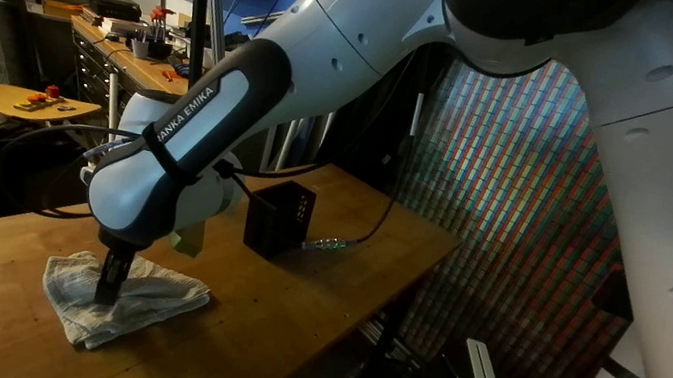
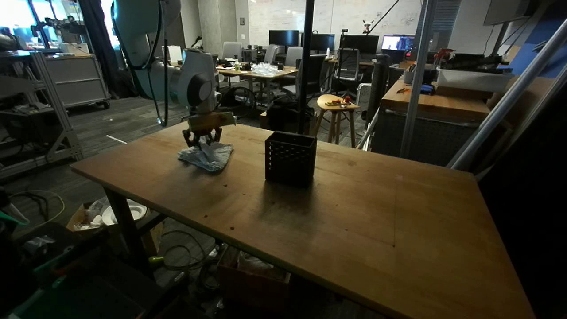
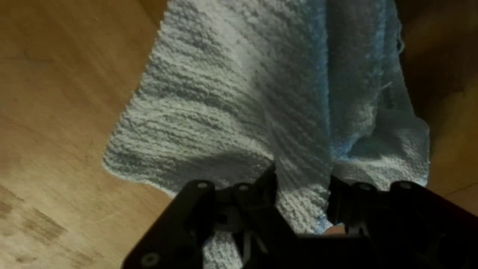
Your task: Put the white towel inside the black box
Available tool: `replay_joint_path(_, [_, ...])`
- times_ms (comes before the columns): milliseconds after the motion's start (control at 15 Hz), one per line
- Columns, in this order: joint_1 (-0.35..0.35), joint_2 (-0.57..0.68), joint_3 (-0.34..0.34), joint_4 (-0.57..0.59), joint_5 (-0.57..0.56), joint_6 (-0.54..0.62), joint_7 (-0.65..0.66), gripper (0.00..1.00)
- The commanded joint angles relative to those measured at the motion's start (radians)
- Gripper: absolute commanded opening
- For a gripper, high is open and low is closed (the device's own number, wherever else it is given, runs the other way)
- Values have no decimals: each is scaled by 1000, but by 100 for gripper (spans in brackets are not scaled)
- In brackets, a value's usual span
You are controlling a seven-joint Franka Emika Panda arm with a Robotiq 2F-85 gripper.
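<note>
The white towel lies crumpled on the table in both exterior views (image 1: pixel 167 290) (image 2: pixel 212 160) and fills much of the wrist view (image 3: pixel 224 101). My gripper points down at the towel in both exterior views (image 1: pixel 108 292) (image 2: pixel 203 141). In the wrist view the gripper's fingers (image 3: pixel 303 190) are closed in on a bunched fold of the towel, which fills the gap between them. The towel's lower part still rests on the table. The black box stands upright with an open top in both exterior views (image 1: pixel 277 220) (image 2: pixel 290 161). It is apart from the towel and out of the wrist view.
The wooden table (image 2: pixel 381 212) carries the towel and box. A cable with a clear connector (image 1: pixel 329 245) shows beside the box in an exterior view. A black post (image 2: pixel 306 66) stands behind the table. A stool (image 2: pixel 337 103) with small objects is beyond the far edge.
</note>
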Motion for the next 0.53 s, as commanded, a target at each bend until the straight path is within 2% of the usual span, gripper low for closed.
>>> replay_joint_path(0, [-16,-115,14,-102,22,-4,28,4])
replay_joint_path(267, [-12,-254,-3,-193,27,-5,90,4])
replay_joint_path(467, [5,-390,-61,-251,0,-34,182,4])
